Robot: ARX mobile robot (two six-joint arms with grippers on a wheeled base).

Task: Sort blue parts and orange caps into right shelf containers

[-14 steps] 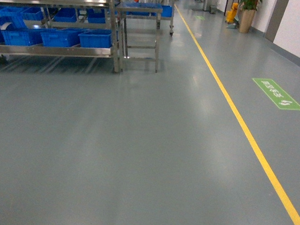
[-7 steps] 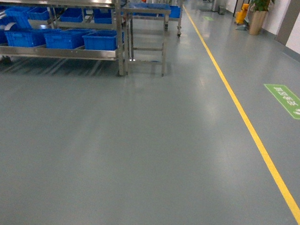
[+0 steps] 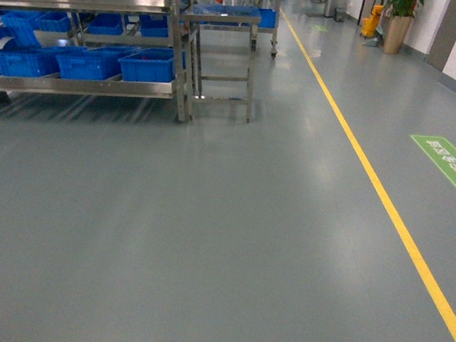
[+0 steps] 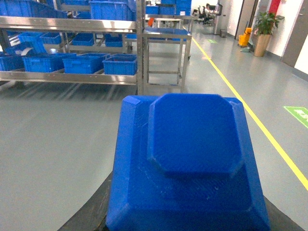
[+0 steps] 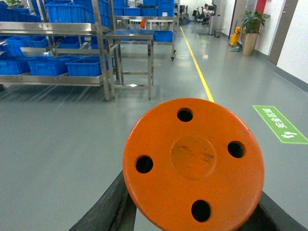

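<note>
I'm gripping a blue part (image 4: 190,163) in my left gripper (image 4: 187,226) and an orange cap (image 5: 193,163) in my right gripper (image 5: 192,224), facing blue crates (image 3: 145,64) on the steel shelf (image 3: 88,85).

Even overhead light, floor (image 3: 211,216) glare, perhaps soft.

— What is seen underfoot?
— A smooth grey-green floor (image 3: 210,238) is crossed by a long yellow painted line (image 3: 378,193); a green rectangular floor sign (image 3: 444,161) is laid to its right.

— And farther back?
— A small stainless steel desk (image 3: 222,34) is placed just beside a steel shelving rack (image 3: 80,85). A potted green plant (image 3: 397,23) is stood by the wall.
</note>
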